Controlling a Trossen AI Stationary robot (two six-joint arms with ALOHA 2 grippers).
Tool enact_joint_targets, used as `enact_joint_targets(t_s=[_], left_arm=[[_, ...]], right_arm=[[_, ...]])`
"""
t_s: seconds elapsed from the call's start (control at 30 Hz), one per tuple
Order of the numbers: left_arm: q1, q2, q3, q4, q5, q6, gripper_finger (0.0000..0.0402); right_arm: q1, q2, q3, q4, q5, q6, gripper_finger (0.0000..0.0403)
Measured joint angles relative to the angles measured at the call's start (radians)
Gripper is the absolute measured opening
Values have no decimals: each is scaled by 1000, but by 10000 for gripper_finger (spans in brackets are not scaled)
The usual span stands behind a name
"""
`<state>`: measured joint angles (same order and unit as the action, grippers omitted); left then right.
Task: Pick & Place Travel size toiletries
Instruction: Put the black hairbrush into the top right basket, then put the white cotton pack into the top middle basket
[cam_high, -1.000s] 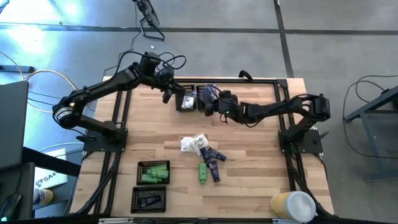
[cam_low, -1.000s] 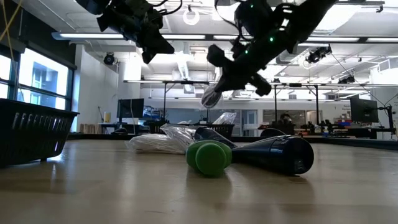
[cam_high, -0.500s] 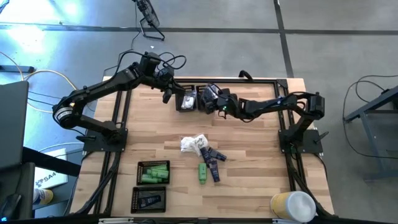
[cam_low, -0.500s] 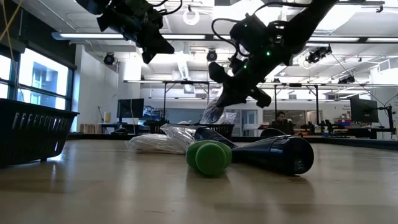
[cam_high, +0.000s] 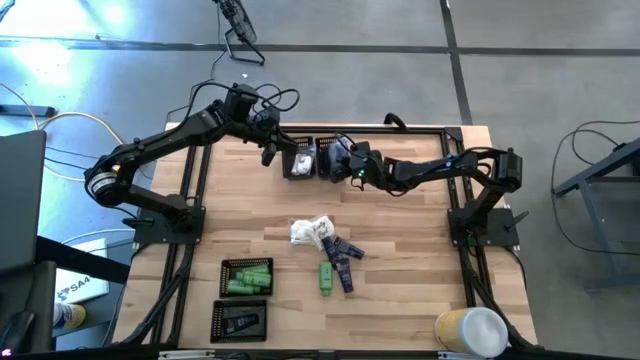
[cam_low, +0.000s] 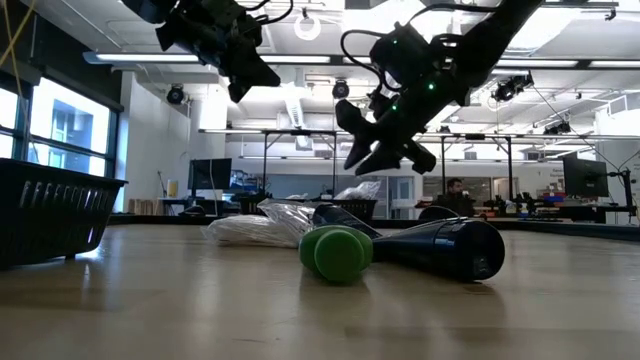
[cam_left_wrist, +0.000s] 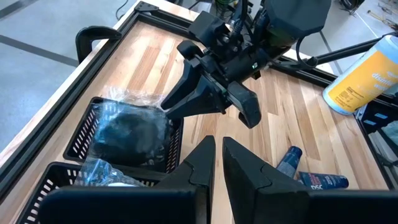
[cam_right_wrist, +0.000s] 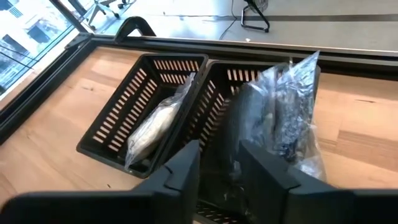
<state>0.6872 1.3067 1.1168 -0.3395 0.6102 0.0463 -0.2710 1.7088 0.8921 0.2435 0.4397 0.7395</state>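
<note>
At the table's far edge stand two black mesh trays. One tray (cam_right_wrist: 168, 59) holds a white packet (cam_right_wrist: 155, 127). In the other (cam_right_wrist: 249, 67) a clear bag of dark round pieces (cam_right_wrist: 280, 118) stands tilted against the right wall. My right gripper (cam_right_wrist: 217, 168) hovers open just above that bag (cam_left_wrist: 130, 134). My left gripper (cam_high: 268, 152) hangs shut and empty, high beside the trays. Mid-table lies a loose pile: white packets (cam_high: 310, 232), navy tubes (cam_high: 345, 258) and a green tube (cam_high: 326, 278). My right gripper stands open, slanting down from the table's right over the bag's crinkled top edge (cam_left_wrist: 152, 99). I cannot tell whether its lower fingertip (cam_left_wrist: 165, 111) touches that edge. The bag rests in the tray, not in the fingers.
Near the front left stand two more black trays, one with green tubes (cam_high: 247, 277) and one with navy tubes (cam_high: 240, 320). A yellow and white canister (cam_high: 470, 330) stands at the front right corner. Bare wood lies between the pile and the far trays.
My right gripper has carried the hanging bag down and toward the far trays. It has then opened and let go. The bag, which hung below the fingers, now sits in the tray. My left arm has kept still.
</note>
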Motion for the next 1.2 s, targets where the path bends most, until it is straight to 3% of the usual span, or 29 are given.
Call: enact_joint_targets(t_s=[0.27, 0.77, 1.2], left_arm=[[0, 0, 0, -4, 0, 0, 28], [0, 0, 0, -4, -2, 0, 28], [0, 0, 0, -3, -2, 1, 28]], right_arm=[[1, -40, 0, 24, -37, -11, 147], [58, -233, 0, 23, -162, -142, 103], [101, -249, 0, 22, -163, -142, 97]])
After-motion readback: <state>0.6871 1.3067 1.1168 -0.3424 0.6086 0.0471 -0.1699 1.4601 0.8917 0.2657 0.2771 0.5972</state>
